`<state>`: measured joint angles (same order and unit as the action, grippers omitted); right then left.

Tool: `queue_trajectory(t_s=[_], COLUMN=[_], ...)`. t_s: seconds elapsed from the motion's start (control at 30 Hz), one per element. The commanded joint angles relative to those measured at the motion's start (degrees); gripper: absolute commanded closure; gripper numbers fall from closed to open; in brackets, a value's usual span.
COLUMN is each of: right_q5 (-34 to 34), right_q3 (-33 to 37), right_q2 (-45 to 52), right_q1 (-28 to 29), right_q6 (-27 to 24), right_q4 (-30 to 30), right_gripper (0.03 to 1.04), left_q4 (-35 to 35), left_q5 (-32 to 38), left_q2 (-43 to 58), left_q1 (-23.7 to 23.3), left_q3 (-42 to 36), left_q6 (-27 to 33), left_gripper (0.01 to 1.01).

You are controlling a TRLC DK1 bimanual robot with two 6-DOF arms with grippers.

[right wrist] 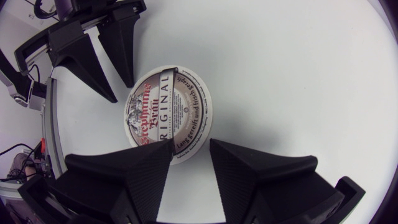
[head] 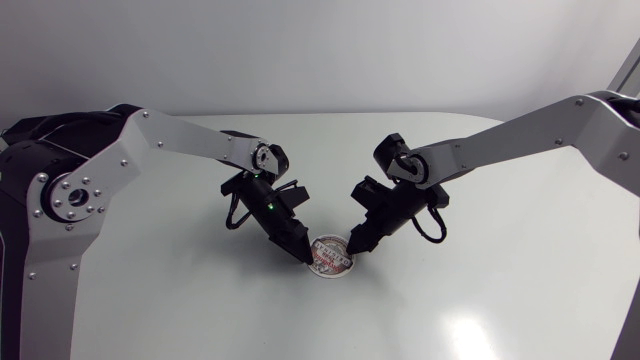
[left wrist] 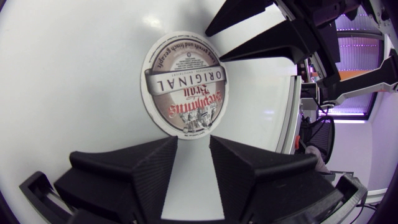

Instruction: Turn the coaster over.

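Holding left gripper [head: 303, 254] open, fingers spread with a clear gap, tips angling down at the table [head: 500, 290] just beside the coaster [head: 331, 258]. Facing it from the opposite side with right gripper [head: 356, 242], likewise open, tips angling down at the coaster's other edge. Lying flat between the two, printed face up, around the table's middle. Sitting, in the left wrist view, as coaster [left wrist: 185, 83] just ahead of left gripper [left wrist: 193, 140], rim lining up with the gap between the fingertips, and with right gripper [left wrist: 214, 46] pointing in across from it. Reaching, in the right wrist view, as coaster [right wrist: 168, 112] slightly in between the tips of right gripper [right wrist: 191, 144], one finger [right wrist: 134, 171] overlapping the rim, left gripper [right wrist: 122, 92] standing just beyond the far side. Gripping nothing with either; being unable to tell whether any tip is actually touching the rim.
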<state>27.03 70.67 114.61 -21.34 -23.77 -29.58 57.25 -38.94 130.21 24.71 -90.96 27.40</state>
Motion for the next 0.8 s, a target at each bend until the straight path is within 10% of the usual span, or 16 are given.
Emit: queue_trajectory(t_s=[0.0,0.37,0.5,0.77], right_q5=[-0.13,-0.13,-0.04,0.92], right_q3=[-0.8,-0.8,-0.19,1.13], right_q2=[1.06,0.35,0.27,2.38], right_q1=[0.34,1.3,2.53,2.1], right_q6=[0.83,1.01,1.01,1.53], right_q4=[-0.3,-0.04,-0.48,-1.97], right_gripper=[0.71,0.69,0.46,0.35], left_q4=[-0.74,-2.15,-3.11,-4.17], left_q5=[-1.05,-1.49,-0.35,0.09], left_q2=[-0.22,2.15,4.61,5.14], left_q1=[1.13,2.8,2.89,2.8], left_q3=[1.05,0.96,1.4,2.28], left_q6=[0.64,-0.06,-0.06,-0.06], left_gripper=[0.834,0.834,0.834,0.836])
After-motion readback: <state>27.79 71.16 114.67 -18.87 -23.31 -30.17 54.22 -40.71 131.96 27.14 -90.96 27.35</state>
